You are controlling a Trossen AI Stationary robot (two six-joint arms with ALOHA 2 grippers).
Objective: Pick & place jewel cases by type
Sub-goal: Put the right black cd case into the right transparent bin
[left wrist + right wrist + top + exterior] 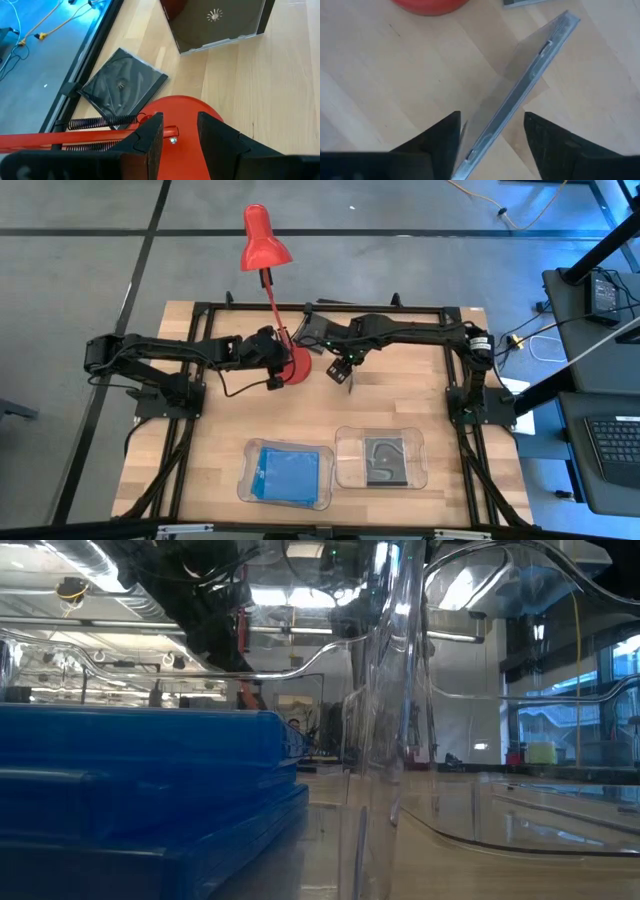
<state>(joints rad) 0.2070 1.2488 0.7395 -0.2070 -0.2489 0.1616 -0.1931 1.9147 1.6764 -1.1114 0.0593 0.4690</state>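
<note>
Jewel case in the right gripper (490,131): a thin case (520,100) stands on edge between the two dark fingers, which sit apart on either side of it; whether the pads actually press it cannot be told. In the high view the same case (351,378) is only a thin sliver below the gripper, just right of the frame's centre.
Left gripper (179,131): fingers a little apart and empty, hanging over the red lamp base (192,109); the base's near part is hidden behind the fingers.
Dark cases near the lamp: in the left wrist view one dark case (124,85) lies flat by the table's black frame rail, its lower corner covered by the lamp's spring; another dark case (220,22) is cut off by the upper frame edge.
Lamp: its red shade (264,238) reaches past the table's far edge at upper centre of the high view; its base (297,366) sits between the two grippers.
Blue cases (288,473): stacked in the left clear tray (245,488), lower centre of the high view; how many cannot be counted. In the low view they fill the lower left as a blue block (140,790).
Right tray (420,470): holds a dark case (386,459), partly blurred by the clear plastic.
Low view: tray walls distort the view; neither gripper can be made out.
Open room: bare wood (200,440) lies at lower left of the table and between the grippers and the trays.
</note>
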